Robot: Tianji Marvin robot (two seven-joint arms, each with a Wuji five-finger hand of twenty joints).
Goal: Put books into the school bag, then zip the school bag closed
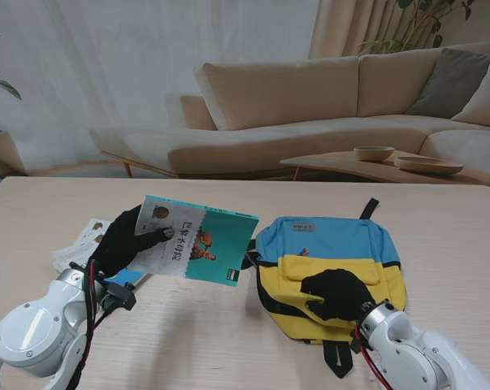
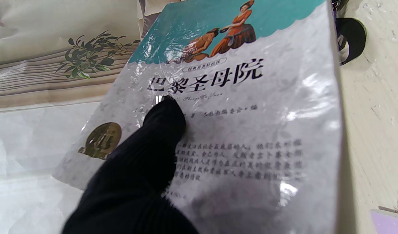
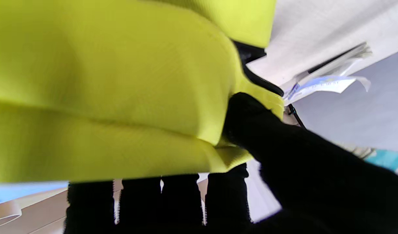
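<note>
The left hand's thumb [image 2: 166,113] presses on the shiny cover of the teal and white book [image 1: 197,241], and the other fingers look tucked under it, so the left hand [image 1: 123,241] is pinching the book tight. The book is lifted at a slant. It sits just left of the school bag [image 1: 330,272], with one corner almost touching the bag's side.

The right hand's fingers [image 3: 251,130] are closed on a fold of yellow cloth. The thumb is on one side and the four fingers are on the other. So the right hand [image 1: 336,296] is holding the yellow front of the bag, near the end closest to me.

The bag lies flat on the wooden table [image 1: 440,219]. Its blue part is farther from me and its yellow part is nearer to me. It runs long from me outward.

The book's long side runs left to right, from the hand toward the bag. Its teal edge is the one toward the bag.

Under the left hand, more papers or thin books [image 1: 78,244] rest on the table.

I think the job is only just starting. No book can be seen inside the bag yet. The right wrist view shows a black zipper line by a gap, but I cannot tell how far the bag is unzipped. This book has to go in, maybe the others too, and then the zipper must be pulled closed.
</note>
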